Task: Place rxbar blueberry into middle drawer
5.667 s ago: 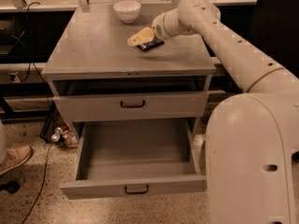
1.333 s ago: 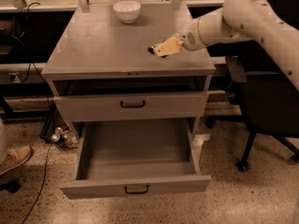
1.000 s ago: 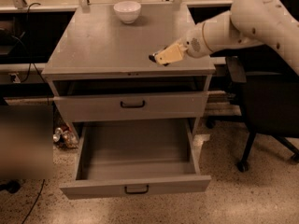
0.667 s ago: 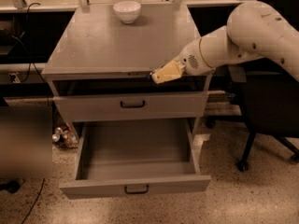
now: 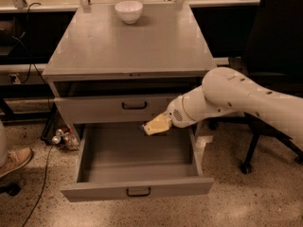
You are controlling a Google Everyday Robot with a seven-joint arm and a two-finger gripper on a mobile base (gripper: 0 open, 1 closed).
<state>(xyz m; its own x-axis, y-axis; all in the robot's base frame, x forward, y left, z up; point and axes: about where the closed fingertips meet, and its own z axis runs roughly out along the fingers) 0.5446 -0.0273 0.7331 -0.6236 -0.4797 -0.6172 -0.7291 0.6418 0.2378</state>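
My gripper (image 5: 155, 125) hangs over the back of the open middle drawer (image 5: 94, 191), just below the upper drawer front (image 5: 94, 109). Its pale fingers are shut on the rxbar blueberry (image 5: 144, 126), of which only a dark end shows at the fingertips. The drawer is pulled out wide, and its grey floor (image 5: 123, 155) holds nothing. My white arm reaches in from the right.
A white bowl (image 5: 129, 11) stands at the back of the cabinet top (image 5: 128, 46). A black office chair (image 5: 279, 56) is at the right, behind my arm. A person's shoe (image 5: 14, 160) and cables lie on the floor at the left.
My gripper has carried the bar off the cabinet top, over its front right edge, and down in front of the upper drawer to above the open middle drawer.
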